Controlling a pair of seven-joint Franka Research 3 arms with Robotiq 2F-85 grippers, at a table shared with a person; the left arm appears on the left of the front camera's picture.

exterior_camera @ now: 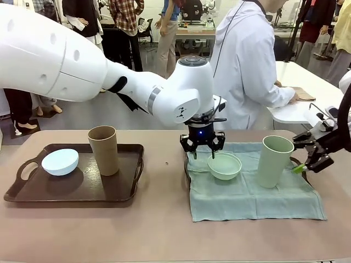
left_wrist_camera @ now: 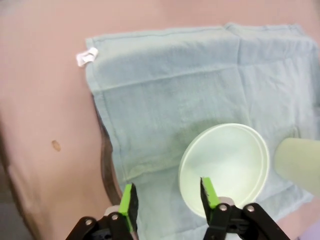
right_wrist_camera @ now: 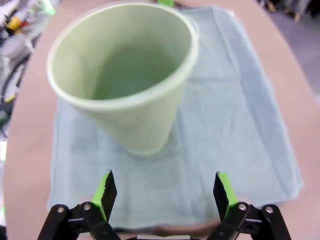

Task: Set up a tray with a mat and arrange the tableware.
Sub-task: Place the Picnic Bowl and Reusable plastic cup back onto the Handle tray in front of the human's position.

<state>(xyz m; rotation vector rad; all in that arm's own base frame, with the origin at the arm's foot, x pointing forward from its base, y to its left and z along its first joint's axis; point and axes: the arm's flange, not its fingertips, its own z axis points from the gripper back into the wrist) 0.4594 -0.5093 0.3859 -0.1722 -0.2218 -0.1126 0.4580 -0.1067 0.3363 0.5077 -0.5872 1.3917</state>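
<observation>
A pale green-blue cloth mat (exterior_camera: pixel 247 197) (left_wrist_camera: pixel 165 75) (right_wrist_camera: pixel 235 115) lies over a dark tray whose rim (left_wrist_camera: pixel 104 170) peeks out at its left edge. On the mat sit a mint green bowl (exterior_camera: pixel 225 166) (left_wrist_camera: pixel 225 165) and a pale green cup (exterior_camera: pixel 274 160) (right_wrist_camera: pixel 125 75), upright. My left gripper (exterior_camera: pixel 202 149) (left_wrist_camera: pixel 169 197) hangs open just above the bowl's near-left rim, one finger over the bowl's inside, the other over the cloth. My right gripper (exterior_camera: pixel 300 154) (right_wrist_camera: pixel 164 192) is open, just right of the cup and apart from it.
A second dark brown tray (exterior_camera: pixel 33 194) at the left holds a pale blue bowl (exterior_camera: pixel 60 161) and a tan-brown cup (exterior_camera: pixel 103 149). A person in a white coat (exterior_camera: pixel 247 66) stands beyond the table, hands at a white side table (exterior_camera: pixel 296 112).
</observation>
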